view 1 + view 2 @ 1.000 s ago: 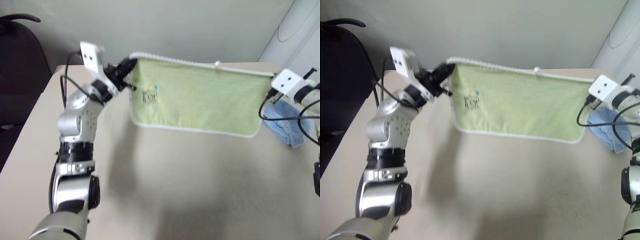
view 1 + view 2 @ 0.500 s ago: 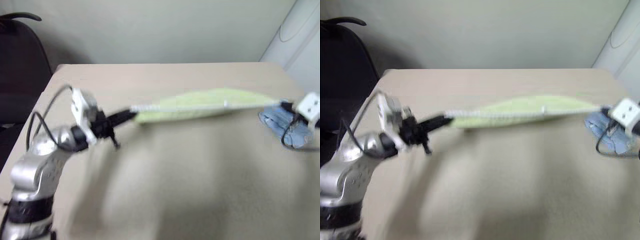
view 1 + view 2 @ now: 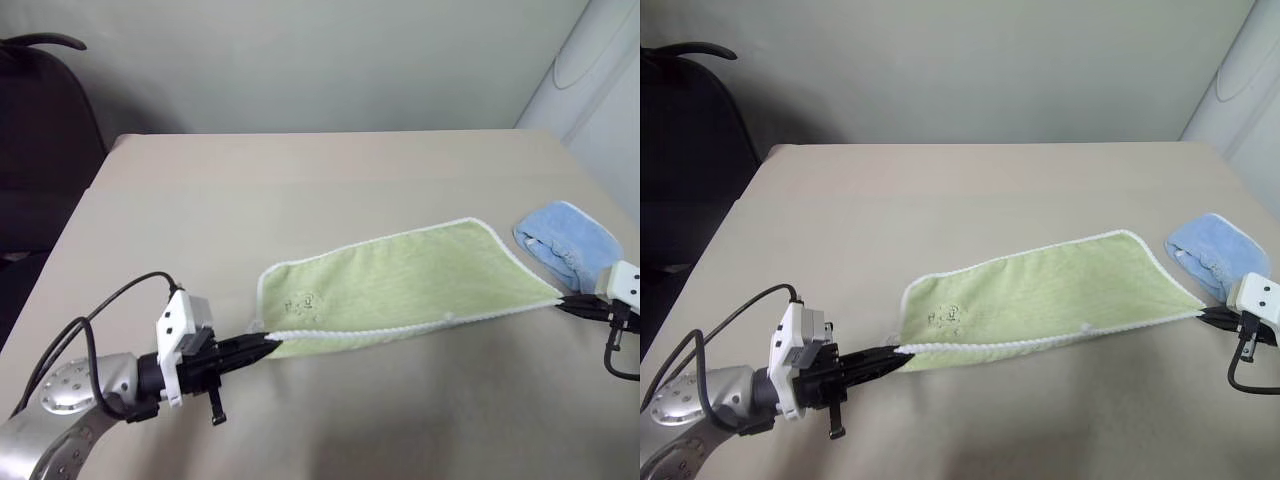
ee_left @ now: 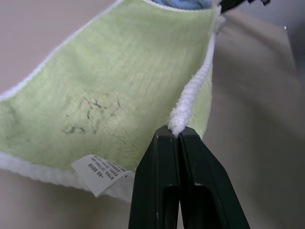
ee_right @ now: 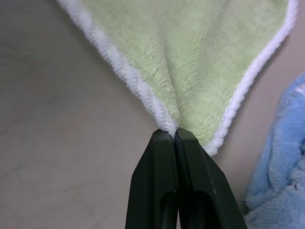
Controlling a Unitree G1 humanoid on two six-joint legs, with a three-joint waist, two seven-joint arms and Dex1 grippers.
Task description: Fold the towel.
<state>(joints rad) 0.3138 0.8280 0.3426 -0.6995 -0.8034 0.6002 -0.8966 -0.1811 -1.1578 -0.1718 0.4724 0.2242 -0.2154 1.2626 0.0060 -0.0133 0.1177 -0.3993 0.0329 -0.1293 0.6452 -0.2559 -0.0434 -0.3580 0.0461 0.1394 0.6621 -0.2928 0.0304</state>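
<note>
The towel point(image 3: 400, 285) is pinched at both near corners by left claw point(image 4: 174, 136) and right claw point(image 5: 170, 131); left wrist view shows its label point(image 4: 100, 172).

I see printed lines on the towel's point(image 4: 119, 81) white care tag point(image 4: 100, 172), just beside my left pincer point(image 4: 174, 136), too small to read.

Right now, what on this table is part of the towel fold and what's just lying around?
In the job:
- green towel, held by both near corners
- left tool, shut on the towel's white edging
- right tool, shut on the towel's other corner

Lying about:
- folded blue towel, beside the green one's right end
- black chair, off the table's left edge
</note>
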